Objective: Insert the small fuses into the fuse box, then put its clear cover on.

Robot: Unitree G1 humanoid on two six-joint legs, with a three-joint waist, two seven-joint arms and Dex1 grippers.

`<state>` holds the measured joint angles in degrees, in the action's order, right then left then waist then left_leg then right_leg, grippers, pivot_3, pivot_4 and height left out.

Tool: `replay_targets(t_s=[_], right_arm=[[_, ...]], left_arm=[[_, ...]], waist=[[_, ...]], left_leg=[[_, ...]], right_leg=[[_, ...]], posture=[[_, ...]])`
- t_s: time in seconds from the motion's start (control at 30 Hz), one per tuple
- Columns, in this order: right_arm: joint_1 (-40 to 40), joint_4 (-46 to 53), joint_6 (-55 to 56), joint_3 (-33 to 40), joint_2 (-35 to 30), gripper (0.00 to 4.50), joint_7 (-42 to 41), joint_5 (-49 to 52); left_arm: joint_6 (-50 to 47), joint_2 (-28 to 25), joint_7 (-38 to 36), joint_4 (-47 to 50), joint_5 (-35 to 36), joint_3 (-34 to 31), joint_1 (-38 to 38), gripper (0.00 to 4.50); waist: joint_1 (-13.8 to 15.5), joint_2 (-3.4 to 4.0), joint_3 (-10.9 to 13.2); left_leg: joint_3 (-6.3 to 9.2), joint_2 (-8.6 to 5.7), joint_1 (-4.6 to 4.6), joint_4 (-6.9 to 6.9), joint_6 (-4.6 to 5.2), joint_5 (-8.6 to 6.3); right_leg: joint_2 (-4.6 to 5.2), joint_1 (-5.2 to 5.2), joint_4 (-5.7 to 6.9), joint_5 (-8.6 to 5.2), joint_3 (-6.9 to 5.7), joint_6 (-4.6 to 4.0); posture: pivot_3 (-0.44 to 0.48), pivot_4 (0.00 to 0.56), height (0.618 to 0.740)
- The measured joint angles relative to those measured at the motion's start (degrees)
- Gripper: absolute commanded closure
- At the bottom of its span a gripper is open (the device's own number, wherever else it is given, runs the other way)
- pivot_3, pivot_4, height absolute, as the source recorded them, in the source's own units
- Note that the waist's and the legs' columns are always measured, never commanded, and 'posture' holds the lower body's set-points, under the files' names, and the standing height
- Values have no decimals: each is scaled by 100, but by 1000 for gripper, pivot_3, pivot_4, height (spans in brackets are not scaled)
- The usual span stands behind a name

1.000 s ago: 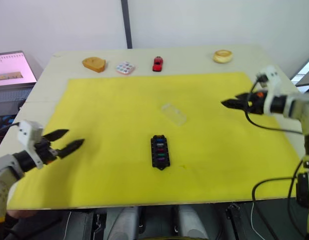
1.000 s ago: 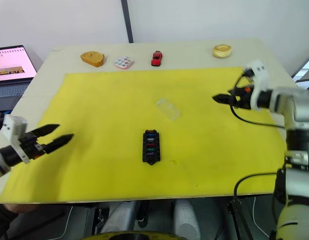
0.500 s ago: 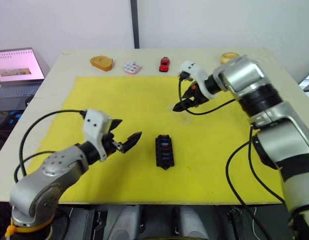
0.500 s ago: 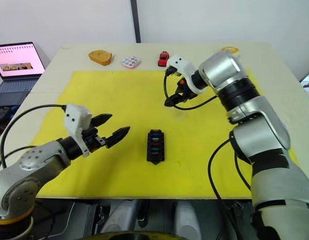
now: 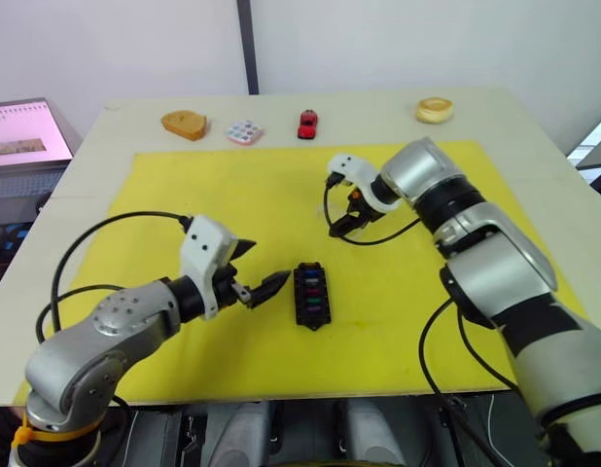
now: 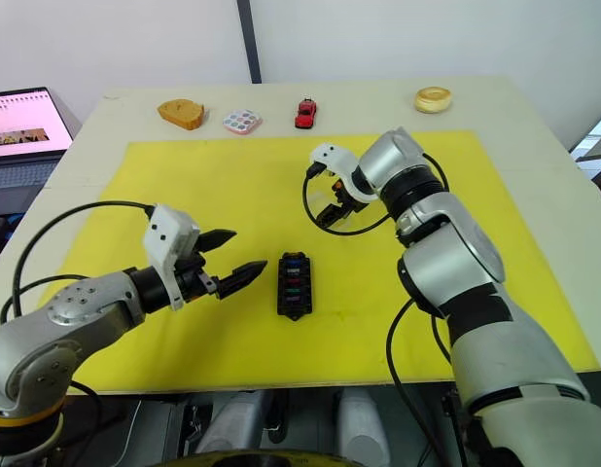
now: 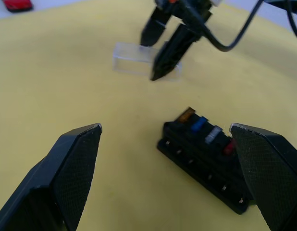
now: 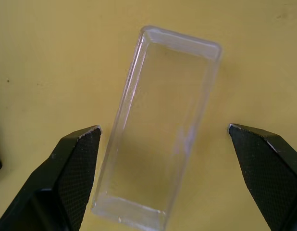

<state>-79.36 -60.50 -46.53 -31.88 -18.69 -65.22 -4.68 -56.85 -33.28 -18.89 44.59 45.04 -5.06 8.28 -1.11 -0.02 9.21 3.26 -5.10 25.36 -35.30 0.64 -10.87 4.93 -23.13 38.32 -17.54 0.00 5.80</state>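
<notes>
The black fuse box [image 5: 311, 295] lies in the middle of the yellow mat [image 5: 174, 195], with several small coloured fuses [image 7: 200, 124] seated in its slots. My left gripper [image 5: 254, 270] hovers open just left of the box, its fingertips pointing at it. Farther back, the clear cover [image 8: 160, 139] lies flat on the mat. My right gripper [image 5: 339, 226] is down over the cover, open, with one finger on each long side of it. In the left wrist view the right gripper's fingers [image 7: 170, 53] stand at the cover [image 7: 134, 58], beyond the box [image 7: 206, 144].
Along the table's far edge stand an orange wooden piece [image 5: 184, 124], a white tile with coloured dots [image 5: 244, 131], a red toy car [image 5: 307, 124] and a pale ring [image 5: 433, 110]. A laptop [image 5: 23, 131] sits off the table's left.
My right gripper has swung in from the mat's right side and come down over the clear cover. My left gripper has moved from the left edge to beside the fuse box.
</notes>
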Motion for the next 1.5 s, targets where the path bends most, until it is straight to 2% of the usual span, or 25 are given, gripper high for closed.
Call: replay_targets(t_s=[0.07,0.17,0.3,0.33,0.53,0.63,0.77,0.83,1.1,1.3,1.5], right_arm=[[-55,-138,-25,101,80,52,65,-67],[-114,-288,-18,158,175,811,91,-196],[-140,-382,10,268,239,2558,154,-348],[-144,-389,-5,301,259,2843,155,-368],[-145,-399,-144,489,296,2833,190,-436],[-135,-371,-180,576,242,2833,187,-435],[-97,-261,-309,728,179,2833,187,-419],[-70,-186,-365,762,173,2833,176,-416],[40,249,-642,767,134,2833,18,-412],[208,535,-818,734,47,2833,-63,-418],[298,856,-1015,651,-94,2833,-151,-417]], left_arm=[[70,-4,-20,1,-66,10,-127,0],[151,-2,-20,13,-84,28,-295,0],[257,-29,-31,190,-97,26,-763,0],[291,-83,-77,283,-110,27,-976,0],[805,-157,-179,674,-554,292,-1948,0],[1114,166,44,748,-986,889,-2456,0],[1436,633,504,835,-1647,1739,-2674,0],[1546,833,700,835,-1930,2110,-2715,0],[1872,1647,1488,318,-2985,2898,-2578,0],[1891,2250,1761,-119,-3387,3470,-2342,0],[1724,2673,2201,-442,-3786,3695,-2111,0]], waist=[[-2,0,0],[1,0,0],[-12,1,-1],[-18,1,-1],[-10,2,-1],[2,4,-1],[23,4,-1],[27,4,-1],[32,7,1],[53,7,1],[54,8,0]], left_leg=[[0,0,-1,1,-2,1],[1,0,-1,1,-2,1],[0,0,-2,7,-2,1],[0,1,-2,8,-3,1],[0,1,-3,13,-8,2],[-1,1,-3,16,-1,-2],[0,0,-3,15,20,-19],[0,0,-3,16,21,-19],[0,0,-2,16,26,-17],[1,-3,-2,7,30,-20],[4,-2,-3,3,31,-19]], right_leg=[[0,0,0,0,0,0],[0,0,0,0,0,0],[0,-3,0,-1,2,-1],[0,-5,0,-1,3,-1],[1,-7,-3,-1,5,-3],[2,-7,-4,-1,6,-4],[2,-6,-3,-1,6,-5],[3,-7,-3,-1,5,-5],[2,-6,-3,-1,5,-5],[6,-1,-4,0,3,-4],[5,3,-3,0,0,-4]], posture=[[0,150,740],[0,150,740],[0,150,740],[0,150,740],[0,150,740],[0,150,740],[0,150,740],[0,150,740],[0,150,740],[0,150,740],[0,150,740]])
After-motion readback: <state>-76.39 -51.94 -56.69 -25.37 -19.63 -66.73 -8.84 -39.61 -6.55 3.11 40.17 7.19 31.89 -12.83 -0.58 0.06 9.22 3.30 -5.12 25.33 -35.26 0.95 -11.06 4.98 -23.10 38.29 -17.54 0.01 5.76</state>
